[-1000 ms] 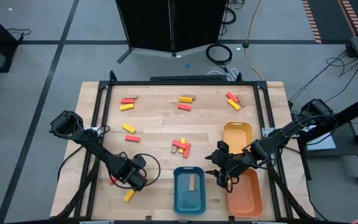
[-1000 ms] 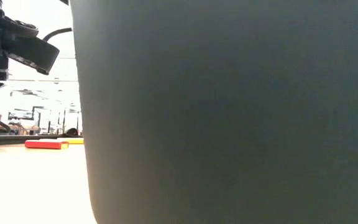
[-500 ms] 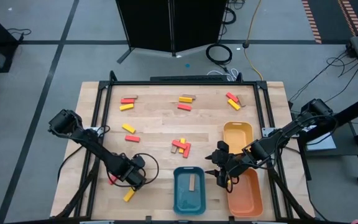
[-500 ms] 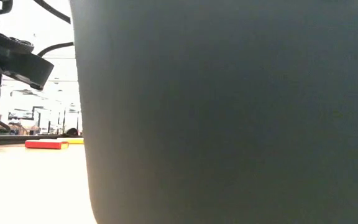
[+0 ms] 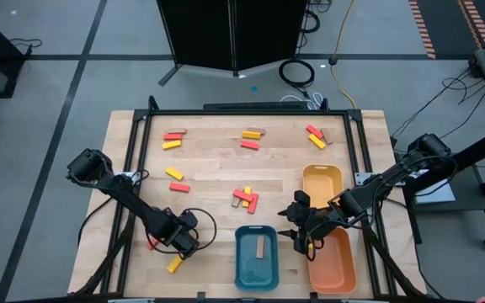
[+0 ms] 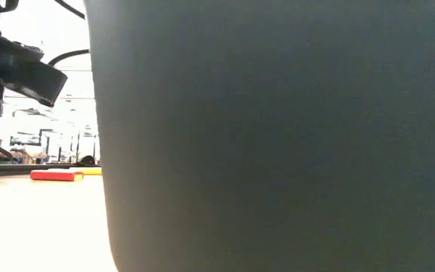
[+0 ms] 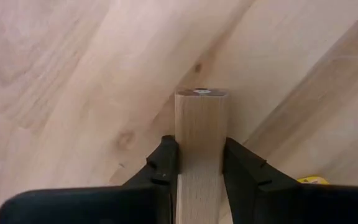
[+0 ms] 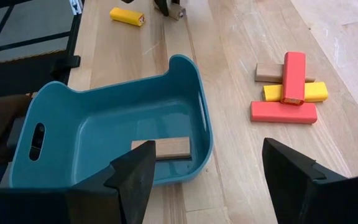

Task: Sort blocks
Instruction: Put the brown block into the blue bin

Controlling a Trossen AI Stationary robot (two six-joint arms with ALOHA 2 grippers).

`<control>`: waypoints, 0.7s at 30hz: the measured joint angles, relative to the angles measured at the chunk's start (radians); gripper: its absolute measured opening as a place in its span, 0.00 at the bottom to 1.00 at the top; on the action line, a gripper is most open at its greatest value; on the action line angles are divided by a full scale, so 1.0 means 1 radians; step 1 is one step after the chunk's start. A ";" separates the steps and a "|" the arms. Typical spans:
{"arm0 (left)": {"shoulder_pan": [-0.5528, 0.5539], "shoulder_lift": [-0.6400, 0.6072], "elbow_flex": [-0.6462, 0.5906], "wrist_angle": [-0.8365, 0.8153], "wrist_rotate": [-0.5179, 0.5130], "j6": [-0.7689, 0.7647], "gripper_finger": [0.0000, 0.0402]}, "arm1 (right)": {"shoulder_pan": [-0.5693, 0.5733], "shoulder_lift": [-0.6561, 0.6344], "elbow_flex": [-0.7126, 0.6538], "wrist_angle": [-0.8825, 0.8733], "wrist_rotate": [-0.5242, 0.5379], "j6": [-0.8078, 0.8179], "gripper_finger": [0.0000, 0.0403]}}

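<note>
My left gripper (image 5: 179,238) points down near the table's front left, shut on a tan block (image 7: 201,124) that lies on the wood. A yellow block (image 5: 174,264) lies just nearer the front edge, and a red one (image 5: 151,244) to the left. More red, yellow and tan blocks lie in small groups across the table (image 5: 245,198). My right gripper (image 8: 210,180) hangs open, with nothing between its fingers, over the blue tray's right side (image 5: 257,257). One tan block (image 8: 160,149) lies in that tray. My left gripper pinches the tan block by its two long sides (image 7: 185,134) between its two fingers (image 7: 165,163). The fingers come from above, pointing down, and lie across the block. The block lies flat on the table, one end (image 7: 201,93) reaching out past the fingertips.
An orange tray (image 5: 331,263) stands right of the blue one, and a yellow tray (image 5: 322,181) lies behind it. The blue tray's wall (image 6: 278,136) fills most of the low view. Block groups lie at the far left (image 5: 173,139), far middle (image 5: 252,138) and far right (image 5: 315,135).
My left gripper has stayed over the tan block and tipped a little, its wrist sinking slightly in the low view. The right arm and the blocks have kept still.
</note>
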 joint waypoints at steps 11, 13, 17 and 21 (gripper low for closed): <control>0.015 -0.075 0.181 0.285 -0.276 0.144 0.19 | 0.000 0.000 0.000 0.002 0.000 0.003 0.56; 0.031 -0.072 0.182 0.453 -0.295 0.168 0.19 | 0.000 0.000 0.000 0.002 0.000 0.006 0.56; 0.069 -0.059 0.183 0.698 -0.306 0.177 0.19 | 0.000 0.000 0.000 0.002 0.000 0.022 0.56; 0.103 -0.036 0.183 0.789 -0.328 0.136 0.19 | 0.000 0.000 0.000 0.002 -0.001 0.037 0.56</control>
